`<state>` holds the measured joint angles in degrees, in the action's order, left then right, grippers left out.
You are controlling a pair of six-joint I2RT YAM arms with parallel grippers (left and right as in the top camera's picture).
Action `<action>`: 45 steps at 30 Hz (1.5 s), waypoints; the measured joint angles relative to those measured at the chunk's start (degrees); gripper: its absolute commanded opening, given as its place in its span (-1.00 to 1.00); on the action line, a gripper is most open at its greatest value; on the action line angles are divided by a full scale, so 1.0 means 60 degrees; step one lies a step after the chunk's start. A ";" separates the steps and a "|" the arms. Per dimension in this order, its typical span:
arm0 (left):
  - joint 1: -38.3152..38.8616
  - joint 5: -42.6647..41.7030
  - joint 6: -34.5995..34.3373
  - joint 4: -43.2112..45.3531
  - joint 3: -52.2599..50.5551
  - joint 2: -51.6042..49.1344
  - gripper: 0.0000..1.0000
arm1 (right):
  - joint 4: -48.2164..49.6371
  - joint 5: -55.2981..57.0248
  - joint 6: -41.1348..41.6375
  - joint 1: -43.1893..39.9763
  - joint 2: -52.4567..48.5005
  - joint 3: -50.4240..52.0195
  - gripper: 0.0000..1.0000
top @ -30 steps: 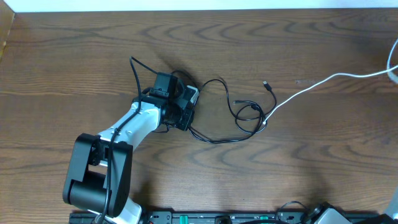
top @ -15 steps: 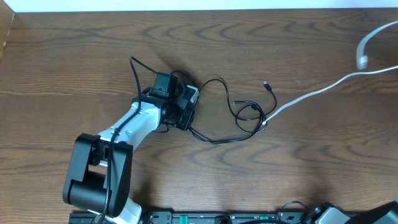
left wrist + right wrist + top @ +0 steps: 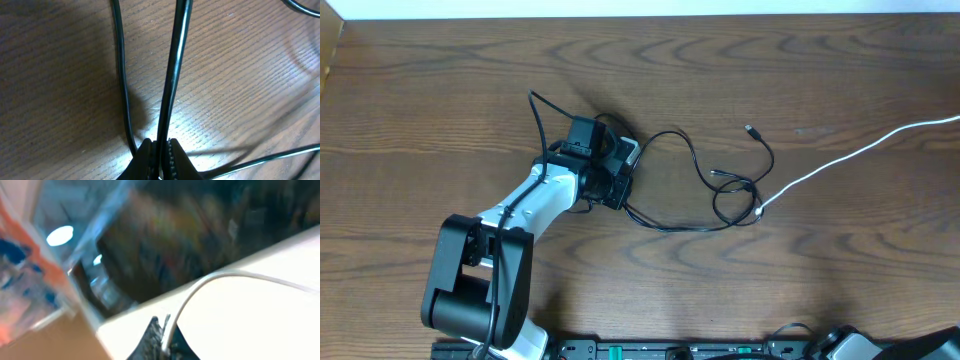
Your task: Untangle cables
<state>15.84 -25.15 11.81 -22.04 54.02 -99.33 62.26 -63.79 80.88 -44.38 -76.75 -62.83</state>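
1. Left hand [image 3: 160, 151]: fingers closed tight on the black cable [image 3: 172, 75], low over the tabletop [image 3: 820, 280], left of centre. A second strand of that cable lies flat just left of the held one.
2. Right hand [image 3: 162, 339]: off the overhead view's right edge. Its own camera shows the fingertips pinched on the white cable [image 3: 840, 160].
3. Surface: dark brown wood grain. A pale strip runs along the far edge; a black rail with green marks [image 3: 650, 350] runs along the near edge.
4. Room: the right wrist view is heavily blurred. It shows a round light, a blue-grey smear and a broad pale plane, nothing firm.
5. Hidden: the left arm [image 3: 520, 210] and its wrist block cover the grip point from above. Whether the white cable's end passes through the black loop or only lies against it, I cannot tell.
6. Black cable: it leaves the left hand and arcs right, forming a small loop [image 3: 735, 200] near centre. Its small plug [image 3: 750, 130] lies free on the wood above that loop.
7. White cable: it runs from the loop's right side up and right in a long, nearly straight line, cut off at the frame edge.
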 measured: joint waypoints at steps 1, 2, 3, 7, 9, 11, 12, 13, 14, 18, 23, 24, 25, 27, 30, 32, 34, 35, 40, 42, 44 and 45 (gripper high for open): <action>0.0000 0.0004 -0.0004 0.0004 0.0000 0.0000 -0.84 | -0.0492 -0.0350 -0.0237 0.0182 0.0000 -0.0004 -0.98; 0.0000 0.0004 -0.0004 0.0004 0.0000 0.0000 -0.84 | -0.0929 -0.0703 -0.0474 0.0379 0.0000 -0.0004 -0.98; 0.0000 0.0004 -0.0004 0.0007 0.0000 0.0000 -0.84 | -0.1428 -0.1045 -0.0729 0.0605 0.0000 0.0000 -0.98; 0.0000 0.0004 -0.0004 0.0007 0.0000 0.0000 -0.84 | -0.3118 -0.1931 -0.1796 0.1377 0.0000 0.0022 -0.98; 0.0000 0.0004 -0.0004 0.0007 0.0000 0.0000 -0.84 | -0.4313 -0.2142 -0.2419 0.1832 0.0000 0.0080 -0.98; 0.0000 0.0004 -0.0004 0.0007 0.0000 0.0000 -0.84 | -0.5497 -0.2146 -0.3005 0.2320 0.0000 0.0175 -0.98; 0.0000 0.0004 -0.0004 0.0007 0.0000 0.0000 -0.84 | -0.5781 -0.2120 -0.3173 0.2499 0.0000 0.0233 -0.98; 0.0000 0.0004 -0.0004 0.0015 0.0000 0.0000 -0.84 | -0.6094 -0.2036 -0.3359 0.2725 0.0000 0.0284 -0.98; 0.0000 0.0004 -0.0004 0.0018 0.0000 0.0000 -0.84 | -0.6269 -0.1905 -0.3493 0.2958 -0.0004 0.0328 -0.98; 0.0000 0.0004 -0.0004 0.0033 0.0000 0.0000 -0.84 | -0.5683 -0.1228 -0.3628 0.4135 -0.0004 0.0397 -0.98; 0.0000 0.0004 -0.0004 0.0036 0.0000 0.0000 -0.84 | -0.3829 -0.0339 -0.3315 0.6076 -0.0004 0.0415 -0.98; 0.0000 0.0004 -0.0004 0.0036 0.0000 0.0000 -0.84 | -0.3413 -0.0186 -0.3217 0.6422 -0.0004 0.0419 -0.98; 0.0000 0.0004 -0.0004 0.0040 0.0000 0.0000 -0.84 | -0.2885 -0.0036 -0.3151 0.6725 -0.0004 0.0433 -0.98; 0.0000 0.0004 -0.0004 0.0040 0.0000 0.0000 -0.84 | -0.1322 0.0229 -0.2943 0.7162 -0.0007 0.0455 -0.98; 0.0000 0.0004 -0.0004 0.0040 0.0000 0.0000 -0.83 | 0.1005 0.0634 -0.2521 0.7297 -0.0004 0.0408 -0.98; 0.0000 0.0004 -0.0004 0.0047 0.0000 0.0000 -0.84 | 0.2262 0.1115 -0.2178 0.7191 0.0015 0.0342 -0.98; 0.0000 0.0004 -0.0007 0.0055 0.0000 0.0000 -0.84 | 0.2619 0.1596 -0.1945 0.6969 0.0058 0.0288 -0.98; 0.0000 0.0004 -0.0004 0.0066 0.0000 0.0000 -0.84 | 0.2645 0.1843 -0.1847 0.6823 0.0073 0.0273 -0.98; 0.0000 0.0004 -0.0007 0.0073 0.0000 0.0000 -0.84 | 0.0936 0.2437 -0.1647 0.5493 0.0091 0.0222 -0.98; 0.0000 0.0000 -0.0007 0.0073 0.0000 0.0000 -0.84 | -0.0579 0.2492 -0.1592 0.4991 0.0087 0.0200 -0.98; 0.0000 0.0004 -0.0007 0.0073 0.0000 0.0000 -0.84 | -0.2517 0.2484 -0.1676 0.4626 0.0087 0.0157 -0.98; 0.0000 0.0004 -0.0007 0.0084 0.0000 0.0000 -0.84 | -0.3384 0.2455 -0.1807 0.4506 0.0084 0.0153 -0.98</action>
<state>15.84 -25.12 11.77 -21.54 54.02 -99.33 41.95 -49.06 70.04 -17.34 -76.25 -61.91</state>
